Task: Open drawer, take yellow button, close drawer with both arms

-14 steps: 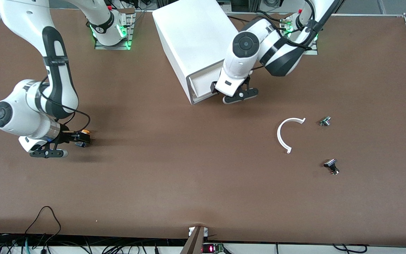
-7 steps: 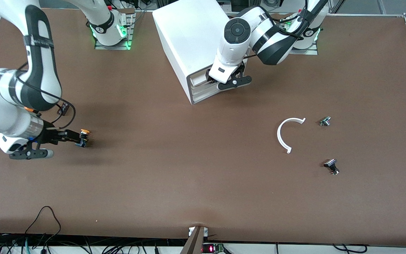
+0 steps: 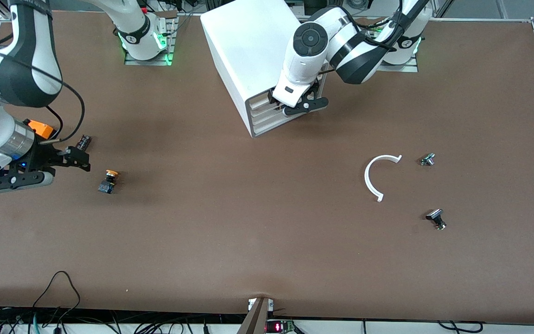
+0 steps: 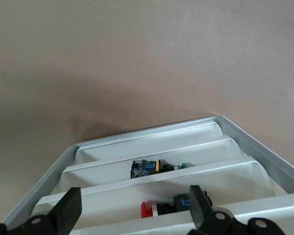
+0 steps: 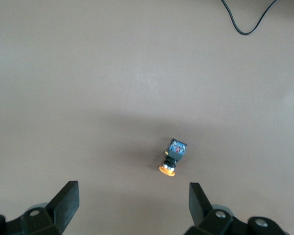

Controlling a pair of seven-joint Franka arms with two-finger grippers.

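So the button (image 3: 108, 181) is lying on its side on the brown counter (image 3: 248, 222), toward my right arm's end, orange cap pointing away from the front camera and the blue bit nearer to it. My right pincer (image 3: 78, 159) hangs over the counter just beside the button, not touching it, fingers (image 5: 66, 200) spread wide and holding nothing. From the right wrist camera I look straight down at the button (image 5: 172, 156) sitting between and ahead of the two fingertips. A small dark part (image 3: 84, 141) lies on the counter near that pincer, and an orange piece (image 3: 40, 128) peeks out beside my right wrist.

My left pincer (image 3: 295, 99) is up at the front of the white cabinet (image 3: 248, 51), right at the drawer (image 3: 260, 101), the top one of the stack. Its fingers (image 4: 68, 208) are spread apart and not clamped on anything. In the left wrist camera the drawer fronts (image 4: 152, 161) stack up like steps, and small switch parts (image 4: 152, 168) show through the slot cutouts, blue, yellow and green in one, a red one in the next.

Toward my left arm's end of the counter there's a white C-shaped ring (image 3: 376, 176) and two small black-and-silver parts (image 3: 428, 159) (image 3: 436, 218), all well apart from the cabinet.
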